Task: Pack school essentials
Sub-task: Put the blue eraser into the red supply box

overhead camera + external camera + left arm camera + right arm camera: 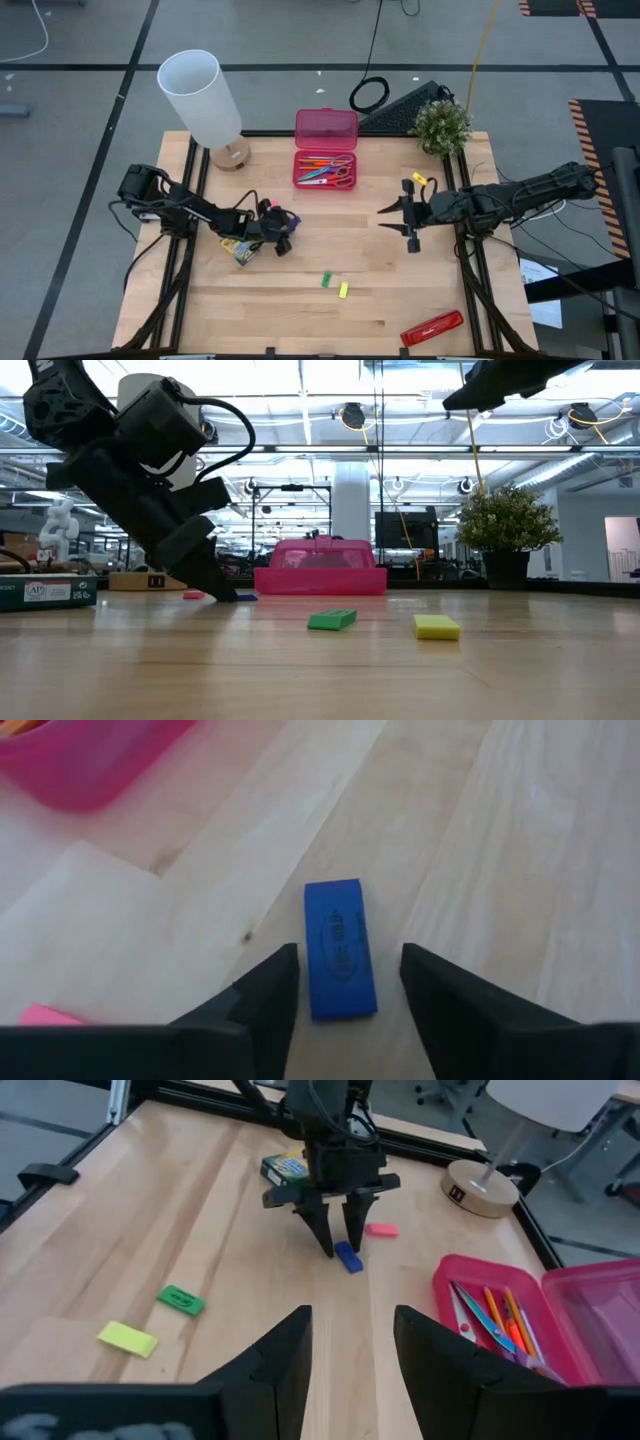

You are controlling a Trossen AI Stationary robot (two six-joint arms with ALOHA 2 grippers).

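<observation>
Blue eraser [340,949] is lying flat on the table [520,850] between the left gripper's [348,982] spread fingers, which should be lowering squarely before pinching its long sides.

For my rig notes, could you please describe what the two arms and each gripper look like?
Both arms are dark, jointed and slim, with black cables looping along them. The left gripper has two black, tapering, pointed fingers under a boxy black wrist. The right gripper is also black with two long, thin fingers; a yellow tag sits near it.
</observation>
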